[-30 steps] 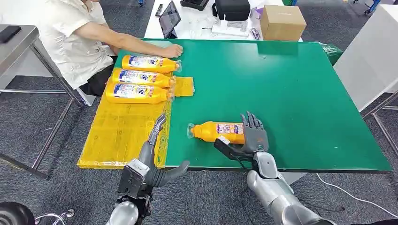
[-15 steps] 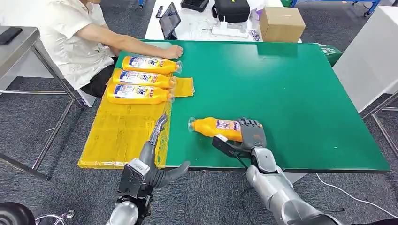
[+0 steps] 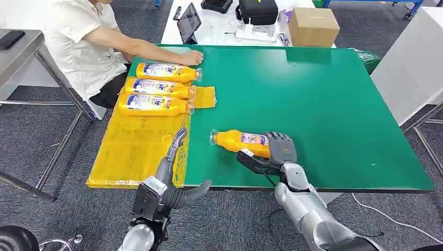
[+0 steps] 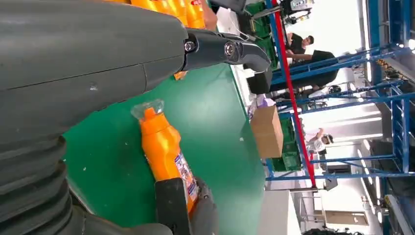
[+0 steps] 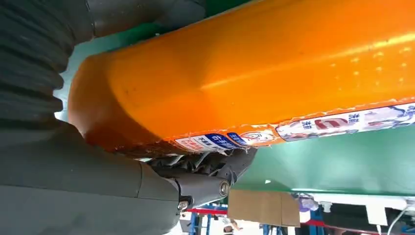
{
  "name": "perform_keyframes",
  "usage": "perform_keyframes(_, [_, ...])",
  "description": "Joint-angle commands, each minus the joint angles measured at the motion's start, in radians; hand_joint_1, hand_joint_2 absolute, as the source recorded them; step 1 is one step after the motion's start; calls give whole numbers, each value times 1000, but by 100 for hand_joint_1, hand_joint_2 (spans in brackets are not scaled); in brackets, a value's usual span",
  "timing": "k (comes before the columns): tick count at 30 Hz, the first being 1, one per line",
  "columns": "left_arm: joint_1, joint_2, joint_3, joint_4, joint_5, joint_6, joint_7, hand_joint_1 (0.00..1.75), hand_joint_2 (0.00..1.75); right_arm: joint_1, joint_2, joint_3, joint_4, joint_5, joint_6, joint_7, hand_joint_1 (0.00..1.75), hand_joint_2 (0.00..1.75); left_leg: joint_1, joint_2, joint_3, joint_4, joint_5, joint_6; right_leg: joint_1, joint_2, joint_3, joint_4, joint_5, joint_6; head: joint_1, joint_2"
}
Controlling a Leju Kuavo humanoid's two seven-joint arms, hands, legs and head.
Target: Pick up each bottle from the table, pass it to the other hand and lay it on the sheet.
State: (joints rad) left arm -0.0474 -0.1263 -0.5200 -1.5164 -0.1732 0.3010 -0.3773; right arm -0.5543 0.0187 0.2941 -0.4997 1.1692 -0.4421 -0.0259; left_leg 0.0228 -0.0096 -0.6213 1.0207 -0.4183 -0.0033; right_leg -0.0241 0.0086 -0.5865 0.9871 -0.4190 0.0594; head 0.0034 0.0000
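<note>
One bottle (image 3: 241,142) in our right hand (image 3: 279,149), fingers wrapped round base (cap toward sheet (image 3: 137,146)); left hand (image 3: 175,175) open, near.

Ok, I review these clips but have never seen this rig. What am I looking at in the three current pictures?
It is a humanoid robot with two silver arms. The head view looks down from its body at a green table. The other two pictures come from cameras at each wrist, so they look turned. The right hand grips an orange bottle lying on the table; the right wrist view shows that bottle close up. The left hand holds nothing, its fingers extended over a yellow sheet. Three more bottles lie side by side on the sheet's far end, near a seated person.
</note>
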Motion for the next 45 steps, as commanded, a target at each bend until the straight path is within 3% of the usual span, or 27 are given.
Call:
perform_keyframes(1, [-34,0,2,62,1,-7,8,0,175,16,-5,27,106,35,76,99,175,175,1,-2,4,-3,1,2,2,-5,5,-4,0,-4,0,0])
perform_keyframes(3, [-34,0,5,62,-4,-9,11,0,175,23,3,4,104,8,79,64,175,175,1,-2,3,-2,1,1,1,-4,4,-2,0,-3,0,0])
perform_keyframes(6, [-23,1,21,56,18,-9,12,0,175,63,33,-141,51,-253,190,-221,175,175,1,-3,3,-2,0,1,1,-4,5,-2,0,-2,0,0])
perform_keyframes(7, [-16,1,34,55,50,-19,12,0,175,76,37,-151,31,-294,215,-259,175,175,1,-3,4,-3,1,1,2,-5,6,-4,0,-3,0,0])
perform_keyframes(11, [31,-44,138,68,412,-103,108,0,175,173,75,-133,-202,-512,289,-444,169,175,1,5,10,-3,-3,-1,2,4,9,-4,1,-3,1,0])
perform_keyframes(15, [48,-20,162,100,738,-188,216,0,175,226,79,-31,-397,-660,336,-431,175,175,1,9,14,-4,-6,-2,2,9,9,-3,1,-5,0,0])
perform_keyframes(22, [44,23,80,65,689,-135,152,0,175,258,55,20,-551,-789,255,-454,168,175,2,7,4,-1,-4,-2,3,9,2,0,-1,-2,0,0])
perform_keyframes(30, [47,21,77,67,688,-134,151,0,175,261,51,20,-549,-789,256,-455,168,175,2,4,1,-1,-4,-1,2,5,1,-1,-1,-2,1,0])
perform_keyframes(31, [41,24,60,67,682,-135,139,0,175,249,53,41,-510,-799,241,-463,147,175,2,5,0,-1,-4,-1,2,6,0,-1,-1,-2,0,0])
perform_keyframes(45, [-49,-6,9,127,693,-152,129,0,175,242,116,262,-463,-806,321,-500,138,175,2,6,0,-2,-4,0,2,5,-1,-1,-2,-5,0,0])
